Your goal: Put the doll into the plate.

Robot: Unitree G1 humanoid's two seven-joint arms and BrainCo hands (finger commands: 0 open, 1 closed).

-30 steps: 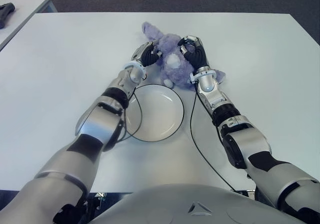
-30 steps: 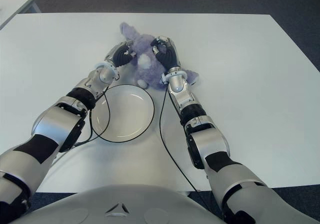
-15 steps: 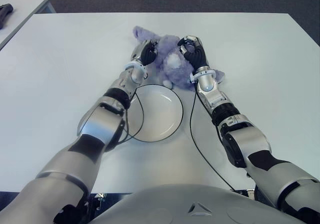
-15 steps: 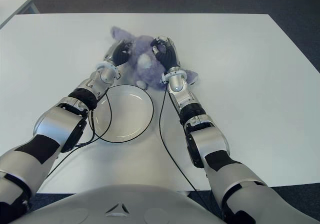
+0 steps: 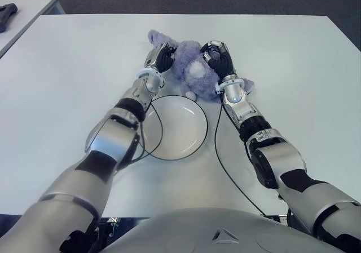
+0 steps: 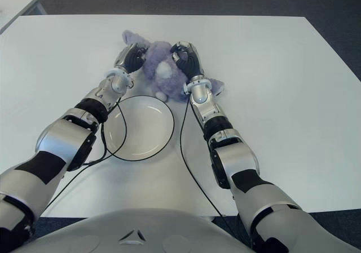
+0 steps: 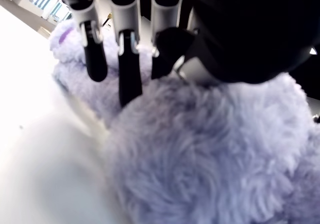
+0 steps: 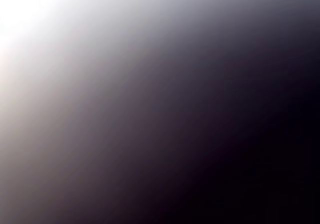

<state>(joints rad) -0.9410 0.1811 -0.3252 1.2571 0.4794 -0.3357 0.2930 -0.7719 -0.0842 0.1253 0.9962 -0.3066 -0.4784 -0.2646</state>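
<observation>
A fluffy purple doll (image 5: 192,72) lies on the white table (image 5: 293,67), just beyond a white plate (image 5: 175,130) with a dark rim. My left hand (image 5: 158,58) presses against the doll's left side. In the left wrist view its black fingers (image 7: 128,79) dig into the purple fur (image 7: 215,149). My right hand (image 5: 216,58) curls over the doll's right side and top. The right wrist view is covered and shows nothing. The doll is squeezed between both hands and touches the table beside the plate's far rim.
Black cables (image 5: 217,151) run from both wrists over the table, one crossing the plate's left rim. A second white table (image 5: 28,5) stands at the far left with a dark object (image 5: 7,10) on it. Dark carpet lies beyond the table's far edge.
My left hand has slid forward and left along the doll's side, and the doll's ear has shifted left with it. The right hand has hardly moved.
</observation>
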